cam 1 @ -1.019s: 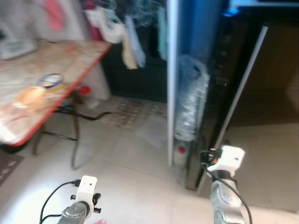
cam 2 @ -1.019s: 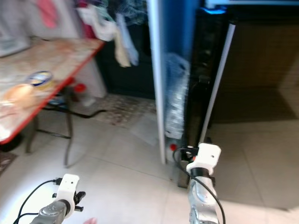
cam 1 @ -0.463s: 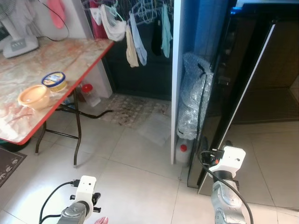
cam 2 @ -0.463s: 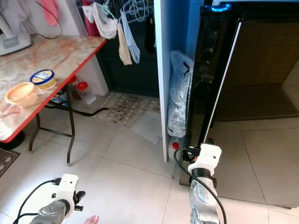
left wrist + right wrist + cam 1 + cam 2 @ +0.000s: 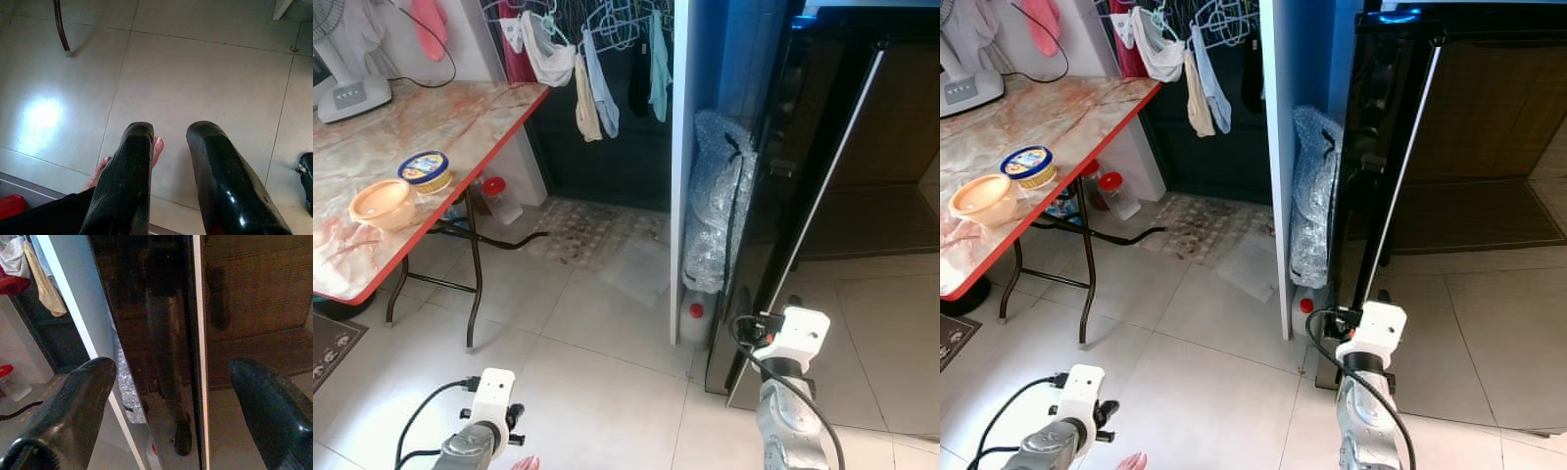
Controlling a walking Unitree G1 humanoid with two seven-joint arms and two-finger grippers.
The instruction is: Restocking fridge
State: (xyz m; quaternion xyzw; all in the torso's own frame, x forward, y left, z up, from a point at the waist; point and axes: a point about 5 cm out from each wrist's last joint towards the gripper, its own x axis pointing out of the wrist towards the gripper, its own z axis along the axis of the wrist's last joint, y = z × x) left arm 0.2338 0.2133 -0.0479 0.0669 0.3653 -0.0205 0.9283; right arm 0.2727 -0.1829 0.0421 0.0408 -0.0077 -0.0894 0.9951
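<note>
My right gripper [image 5: 161, 411] is raised with its two black fingers [image 5: 73, 406] spread wide and empty; the fridge door [image 5: 146, 333], dark and glossy, stands straight ahead of them, and its long silver handle [image 5: 199, 347] runs upright in the gap between the fingertips, still apart from both. My left gripper [image 5: 168, 161] hangs low with fingers moderately parted, holding nothing, pointed at the tiled floor [image 5: 205, 73], where a person's bare foot [image 5: 155, 147] lies just beyond the fingertips. I judge the door rigid and fairly heavy, held by its seal, and the glass face slippery and easily marked; the handle is the correct place to take hold, gripped squarely across the bar. Whether the door is fully closed cannot be told. Well off to the left of my fingers, a folding table [image 5: 460, 127] carries the probable stock: a shallow orange bowl [image 5: 380, 204] whose contents cannot be made out, and beside it a lidded round tub [image 5: 424, 169] with a blue-and-yellow label, likely light.
</note>
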